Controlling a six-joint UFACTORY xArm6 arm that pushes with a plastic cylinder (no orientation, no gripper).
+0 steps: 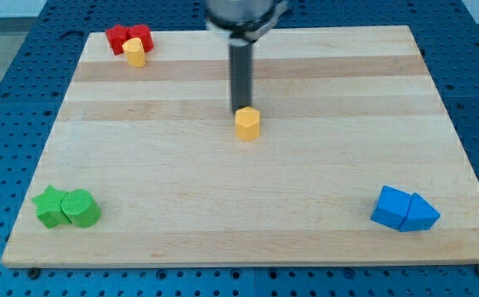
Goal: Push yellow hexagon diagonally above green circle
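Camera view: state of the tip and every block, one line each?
My tip: at the yellow hexagon's top edge, seemingly touching.
Yellow hexagon: upright, alone mid-board.
Green circle: bottom left, against the green star.
Green star: left of the circle.
Red blocks: top left, bunched.
Small yellow block: touching the red blocks.
Blue blocks: bottom right, paired.
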